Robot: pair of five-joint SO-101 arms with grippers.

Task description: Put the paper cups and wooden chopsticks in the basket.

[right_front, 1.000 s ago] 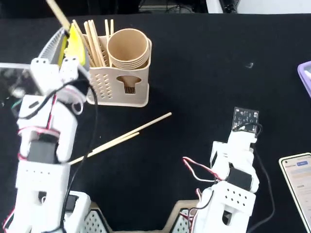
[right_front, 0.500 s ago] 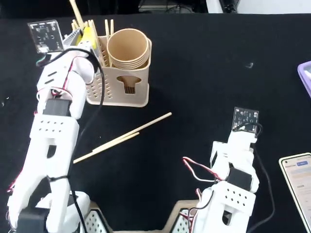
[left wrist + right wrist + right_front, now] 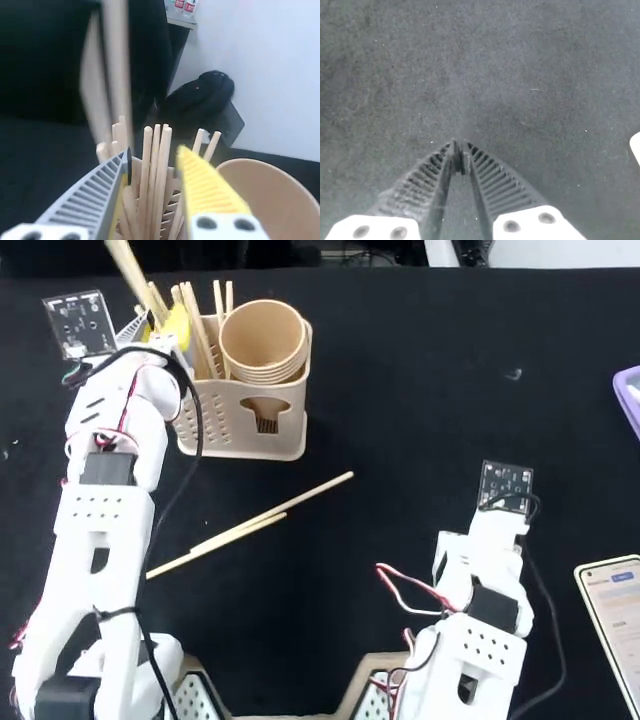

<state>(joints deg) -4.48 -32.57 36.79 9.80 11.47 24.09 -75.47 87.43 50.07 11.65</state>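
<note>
Left wrist view: left hand (image 3: 154, 153) has its fingers apart, chopsticks (image 3: 156, 170) directly beneath it and paper cups (image 3: 270, 200) beside it; right hand (image 3: 458, 152) is pressed together above the counter (image 3: 520, 75).

On the counter (image 3: 420, 390), the basket (image 3: 245, 430) is set at the rear left. The paper cups (image 3: 263, 338) are stacked in its right compartment, and wooden chopsticks (image 3: 205, 330) are stood in its left. Two loose chopsticks (image 3: 250, 523) are laid before the basket, between the arms. A phone (image 3: 612, 610) is placed at the front right edge.
</note>
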